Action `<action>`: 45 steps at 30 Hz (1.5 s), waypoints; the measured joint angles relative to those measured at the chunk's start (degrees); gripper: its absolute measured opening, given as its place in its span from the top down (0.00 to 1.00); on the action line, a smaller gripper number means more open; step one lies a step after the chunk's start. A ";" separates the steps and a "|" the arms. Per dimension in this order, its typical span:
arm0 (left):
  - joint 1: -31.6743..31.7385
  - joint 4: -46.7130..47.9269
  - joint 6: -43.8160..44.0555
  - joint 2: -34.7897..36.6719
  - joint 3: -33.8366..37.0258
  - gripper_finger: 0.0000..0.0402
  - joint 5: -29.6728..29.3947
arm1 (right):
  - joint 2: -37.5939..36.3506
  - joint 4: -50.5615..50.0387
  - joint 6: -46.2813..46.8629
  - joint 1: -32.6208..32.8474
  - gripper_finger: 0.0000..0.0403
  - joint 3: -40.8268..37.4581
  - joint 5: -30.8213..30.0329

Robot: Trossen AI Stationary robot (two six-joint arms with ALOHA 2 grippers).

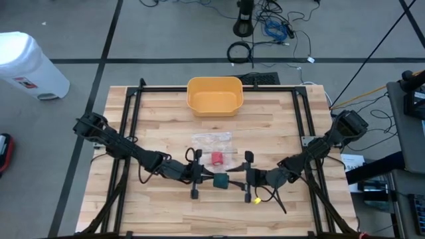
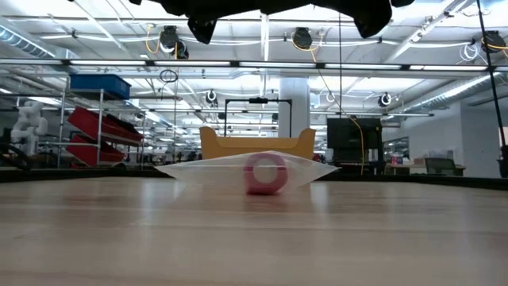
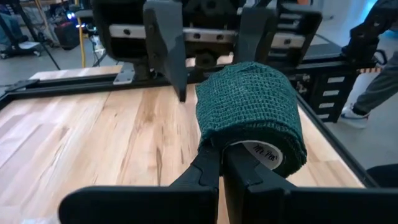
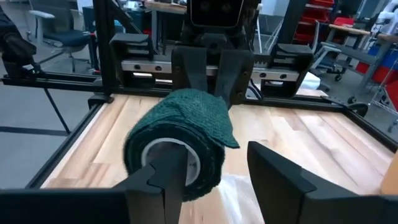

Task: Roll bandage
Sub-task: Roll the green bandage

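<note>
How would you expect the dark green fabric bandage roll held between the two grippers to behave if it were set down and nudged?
The dark green fabric bandage roll is cylindrical on a hard white core, so it would probably roll. Its loose flap looks soft and may unwind. The woven surface likely grips rather than slips.

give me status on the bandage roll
Left hand shut on green bandage roll. Right hand open at its other end. Bagged pink roll lies beyond, clear.

Colours we see on the table

We note a dark green mesh-textured bandage roll [image 3: 252, 115], a pink roll [image 2: 266, 173] in clear plastic, a yellow bin [image 1: 214, 95], pale wood table [image 1: 166, 119].
</note>
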State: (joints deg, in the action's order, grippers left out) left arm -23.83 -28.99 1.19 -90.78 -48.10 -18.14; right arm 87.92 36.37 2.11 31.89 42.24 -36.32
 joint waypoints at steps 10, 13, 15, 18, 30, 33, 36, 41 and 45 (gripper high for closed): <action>1.30 -1.16 2.57 0.00 0.00 1.00 0.19 | 0.00 -0.27 -3.89 -0.87 0.94 0.04 -0.22; 1.36 -0.64 2.86 0.02 0.00 0.94 -1.73 | 0.00 -0.61 -3.93 -0.89 0.97 0.06 -2.52; 1.42 2.12 2.77 0.37 -0.11 0.86 -3.54 | -0.01 -2.24 -3.91 -0.91 0.98 0.13 -5.22; 1.31 8.86 3.64 1.38 -0.09 0.70 -6.22 | -0.16 -3.16 -3.63 -0.01 0.99 0.14 -11.53; 1.72 30.69 11.70 0.43 0.04 0.42 -13.11 | 0.82 -24.45 17.22 3.13 1.00 0.15 -16.59; 2.60 30.88 11.89 0.04 0.03 0.44 -15.18 | 2.22 -35.44 28.77 4.01 1.00 0.11 -15.30; 3.20 30.37 11.98 0.04 0.00 0.46 -14.22 | 3.98 -47.10 40.36 4.01 1.00 0.11 -11.59; 3.21 29.95 12.04 0.04 0.00 0.49 -14.24 | 6.45 -47.21 40.94 3.86 0.87 0.04 -6.38; 3.19 29.94 13.35 0.04 0.00 0.49 -14.24 | 5.29 -46.71 39.33 2.21 0.64 0.13 3.57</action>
State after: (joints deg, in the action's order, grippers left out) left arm -20.64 0.95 14.54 -90.74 -48.10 -32.38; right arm 93.21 -10.34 41.44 34.10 42.37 -32.75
